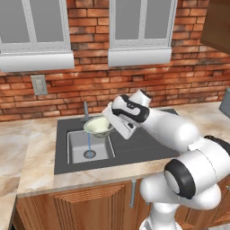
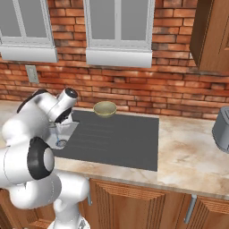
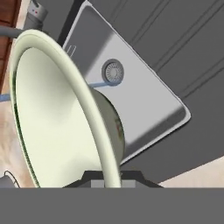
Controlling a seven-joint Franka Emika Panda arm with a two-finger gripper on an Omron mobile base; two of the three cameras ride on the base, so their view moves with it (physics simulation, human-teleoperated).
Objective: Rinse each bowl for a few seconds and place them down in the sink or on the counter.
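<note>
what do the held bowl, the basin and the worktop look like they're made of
Pale bowl: likely glazed ceramic, given its smooth cream-green surface and thick rounded rim; rendered, so plastic is possible.
Basin: looks like brushed steel, light grey with soft sheen and a metal drain.
Counter: polished stone, marble-like, beige-pink with light veins.

Light: you get even, bright, sourceless rendered lighting across all three views.
Shadows: soft and faint; the basin point(image 3: 144, 109) beyond the hand shades slightly darker along its near wall.
Glare: a mild sheen on the pale bowl point(image 3: 57, 118) rim by the hand.
Sharpness: slightly soft, low resolution, no focus blur.
Distortion: you see no edge bending.
</note>
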